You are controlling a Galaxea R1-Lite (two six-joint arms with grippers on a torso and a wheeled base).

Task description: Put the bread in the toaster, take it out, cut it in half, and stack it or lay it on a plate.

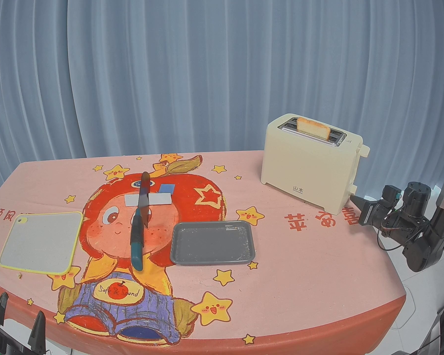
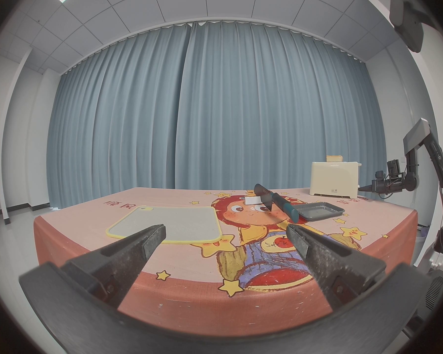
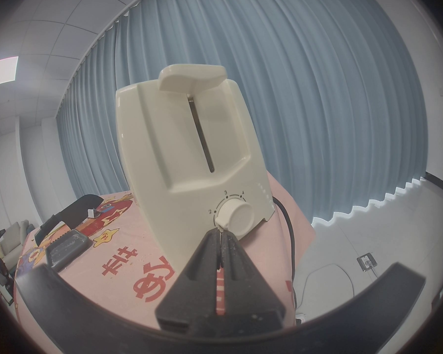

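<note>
Left gripper (image 1: 18, 321), nearest the viewer, hangs off the near left edge of the table with its jaws wide apart and nothing between them; the left wrist view shows its two dark fingers (image 2: 128, 256) spread before the pink tablecloth printed with a cartoon apple-headed figure (image 1: 306, 272). On the cloth's left side lies a grey rectangular cutting board with a yellow-green rim (image 1: 42, 242). To its right, a knife with a teal handle and dark blade (image 1: 139, 228) rests with the blade propped across a small white block (image 1: 158, 199). Just beside the knife sits a shallow dark grey rectangular tray (image 1: 212, 242). At the far right stands a cream two-slot toaster (image 1: 306, 173), in which a slice of browned bread (image 1: 313, 127) stands upright in the front slot, its top edge above the opening. Right gripper (image 3: 220, 237) is level with the toaster's right end, jaws pressed together and holding nothing, its tips just before the round white dial (image 3: 234, 216); whether they touch it cannot be told. The toaster's lever (image 3: 192, 77) sits at the top of its slot.
</note>
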